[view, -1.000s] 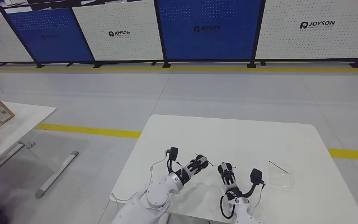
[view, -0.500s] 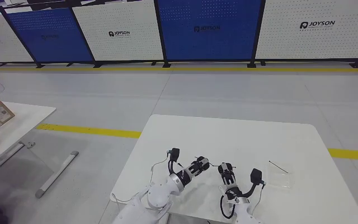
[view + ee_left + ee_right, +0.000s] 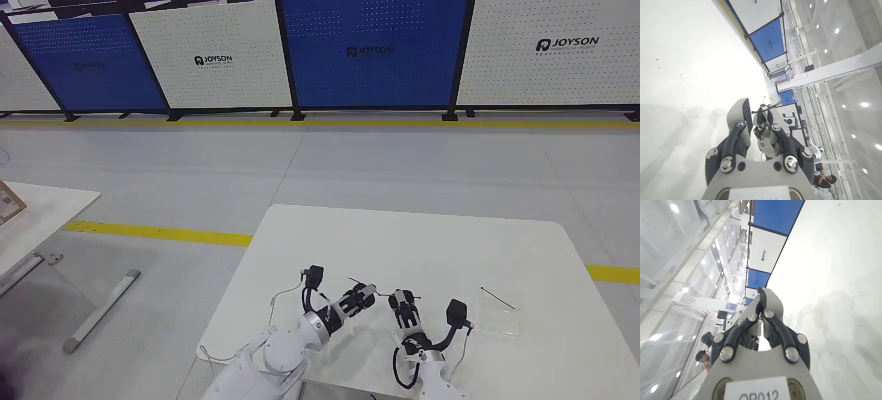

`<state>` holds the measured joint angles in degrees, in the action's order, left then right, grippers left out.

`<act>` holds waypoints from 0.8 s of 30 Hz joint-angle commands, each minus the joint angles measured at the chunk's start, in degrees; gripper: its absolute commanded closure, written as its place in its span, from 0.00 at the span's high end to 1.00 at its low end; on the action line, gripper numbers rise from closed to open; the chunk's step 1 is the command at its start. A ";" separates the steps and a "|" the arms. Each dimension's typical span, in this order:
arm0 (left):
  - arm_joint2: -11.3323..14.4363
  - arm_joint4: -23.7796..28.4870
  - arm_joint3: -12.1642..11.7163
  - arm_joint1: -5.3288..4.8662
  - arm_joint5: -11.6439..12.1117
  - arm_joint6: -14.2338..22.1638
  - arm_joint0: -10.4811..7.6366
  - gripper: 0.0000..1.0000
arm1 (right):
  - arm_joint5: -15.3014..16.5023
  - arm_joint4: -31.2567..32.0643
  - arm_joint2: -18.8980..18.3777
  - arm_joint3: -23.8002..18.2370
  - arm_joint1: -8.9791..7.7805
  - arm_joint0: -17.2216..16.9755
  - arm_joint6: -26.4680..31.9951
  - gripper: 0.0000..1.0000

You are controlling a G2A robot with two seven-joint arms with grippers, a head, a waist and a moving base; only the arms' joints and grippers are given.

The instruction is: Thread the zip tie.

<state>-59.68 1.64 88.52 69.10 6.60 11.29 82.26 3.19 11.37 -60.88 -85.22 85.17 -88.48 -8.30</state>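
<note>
Top view: seeing the left gripper [image 3: 366, 293] at 9 o'clock of the right gripper [image 3: 402, 297], both near the 6 o'clock edge of the table [image 3: 420, 240], with the zip tie [image 3: 361, 285] poking out toward 10 o'clock. Also noticing a spare tie [image 3: 497, 297] off at 3 o'clock.

Left wrist view: seeing fingers [image 3: 746, 111] spread apart, with the strip across the gap, not pinched.

Right wrist view: seeing fingers [image 3: 772, 302] pressed together, apparently on the tie.

Calling it grabbed but not threaded. Can't find a closed loop anywhere, so need to feed the tail through the head.

Blue and white pegboard panels [image 3: 370, 50] line a grey floor [image 3: 300, 170] striped yellow.
</note>
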 commanded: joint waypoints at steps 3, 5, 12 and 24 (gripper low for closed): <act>0.12 -0.15 -0.12 0.02 -0.09 -0.04 -0.07 0.11 | -0.03 0.18 0.04 -0.30 0.02 -0.16 -0.14 0.00; 0.15 -0.15 -0.15 0.03 -0.09 -0.08 -0.08 0.09 | -0.02 0.27 0.07 -0.39 0.04 -0.23 -0.17 0.00; 0.14 -0.08 -0.17 0.07 0.28 -0.65 0.06 0.00 | 0.00 0.41 0.21 -0.42 0.10 -0.24 -0.21 0.00; -0.03 -1.24 0.43 -0.07 1.00 -0.58 0.51 0.00 | -0.64 1.21 0.47 -0.73 0.12 -0.26 0.71 0.00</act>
<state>-59.71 0.53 88.90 69.04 7.55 10.65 82.75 2.58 12.45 -60.44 -85.90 85.31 -88.74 -7.75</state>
